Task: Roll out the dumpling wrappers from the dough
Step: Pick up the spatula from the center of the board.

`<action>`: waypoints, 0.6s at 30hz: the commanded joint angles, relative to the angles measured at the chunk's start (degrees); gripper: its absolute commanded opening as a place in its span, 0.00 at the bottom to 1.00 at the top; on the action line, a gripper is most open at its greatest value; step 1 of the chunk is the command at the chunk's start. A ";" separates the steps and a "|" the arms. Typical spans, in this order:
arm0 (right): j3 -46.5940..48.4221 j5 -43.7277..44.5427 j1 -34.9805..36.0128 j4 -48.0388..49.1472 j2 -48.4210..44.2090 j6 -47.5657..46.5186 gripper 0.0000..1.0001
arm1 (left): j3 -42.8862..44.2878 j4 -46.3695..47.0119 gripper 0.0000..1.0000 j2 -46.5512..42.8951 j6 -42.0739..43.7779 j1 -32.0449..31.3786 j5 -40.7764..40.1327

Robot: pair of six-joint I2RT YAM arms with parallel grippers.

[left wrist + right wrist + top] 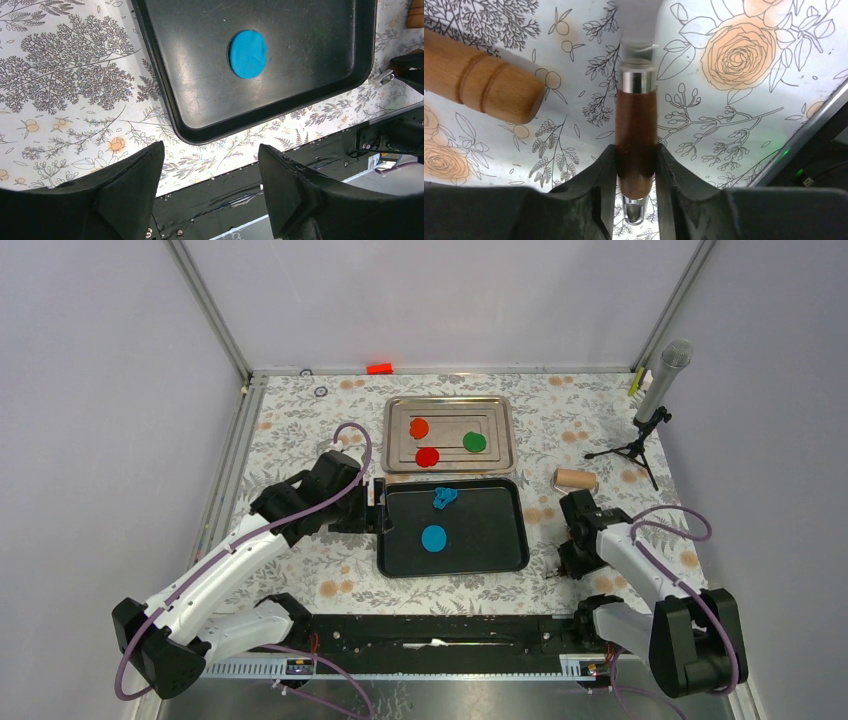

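Slip risk — right gripper (635, 152) clamped on tool handle (636, 115) near its butt, so blade (639, 27) ahead could twist on lifting and clip rolling pin (479, 82) just left; left gripper (210, 167) open.

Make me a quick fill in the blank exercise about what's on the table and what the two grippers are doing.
1. The silver metal tray holds ___ small round clay discs.
2. The flat round blue clay disc lies in the ___ tray.
3. The right gripper has its jaws on a metal-capped tool's brown ___ handle.
4. The left gripper has its jaws ___.
Missing words: three; black; wooden; open.
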 commanded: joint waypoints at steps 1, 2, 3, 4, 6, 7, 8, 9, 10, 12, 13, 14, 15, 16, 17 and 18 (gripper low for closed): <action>-1.67 3.71 -0.31 -1.37 -2.73 5.26 0.21 | 0.06 1.35 0.74 -0.89 0.72 -0.04 -0.45; -1.44 3.72 -0.30 -2.16 -4.26 5.37 0.16 | 0.15 1.30 0.74 -0.95 0.71 -0.04 -0.45; -1.34 3.79 -0.32 -2.81 -5.74 5.54 0.11 | 0.24 1.30 0.74 -0.97 0.65 -0.04 -0.35; -1.52 3.74 -0.34 -3.44 -7.66 5.86 0.06 | 0.38 1.36 0.74 -0.97 0.63 -0.04 -0.25; -2.03 2.64 -0.34 -2.27 -11.71 3.65 0.00 | 0.81 1.29 0.74 -0.91 0.58 -0.04 0.05; -2.60 1.80 -0.35 -0.60 -14.16 1.61 0.00 | 1.14 1.35 0.74 -0.89 0.48 -0.04 -0.12; -3.05 -0.27 -0.34 1.82 -16.49 -3.07 0.00 | 1.54 1.05 0.74 -0.78 0.10 -0.03 -0.60; -3.50 -1.25 -0.32 3.49 -19.25 -5.25 0.00 | 2.26 0.40 0.74 -0.42 -0.10 -0.04 -2.40; -3.93 -2.34 -0.34 4.87 -22.14 -7.58 0.00 | 3.38 -0.50 0.74 0.15 0.03 -0.04 -3.50; -4.70 -4.20 -0.29 7.59 -28.52 -13.02 0.00 | 5.98 -2.03 0.74 1.45 0.68 -0.04 -4.57; -4.95 -4.90 -0.34 8.83 -31.66 -14.76 0.00 | 7.16 -2.35 0.74 1.65 0.97 -0.04 -4.39; -5.27 -5.75 -0.33 10.26 -34.48 -16.77 0.00 | 8.08 -2.36 0.74 1.84 1.20 0.01 -3.85; -5.13 -6.23 -0.32 10.88 -36.76 -17.52 0.00 | 9.02 -2.21 0.74 1.90 1.31 0.09 -3.45; -4.94 -7.69 -0.29 12.19 -38.10 -18.82 0.00 | 9.92 -2.17 0.74 2.08 1.24 0.13 -4.12; -4.55 -9.80 -0.32 14.28 -38.11 -21.07 0.00 | 11.05 -2.84 0.73 2.53 0.60 0.25 -5.95; -3.97 -12.81 -0.34 16.16 -37.05 -22.95 0.00 | 12.56 -3.78 0.72 3.31 0.30 0.48 -7.45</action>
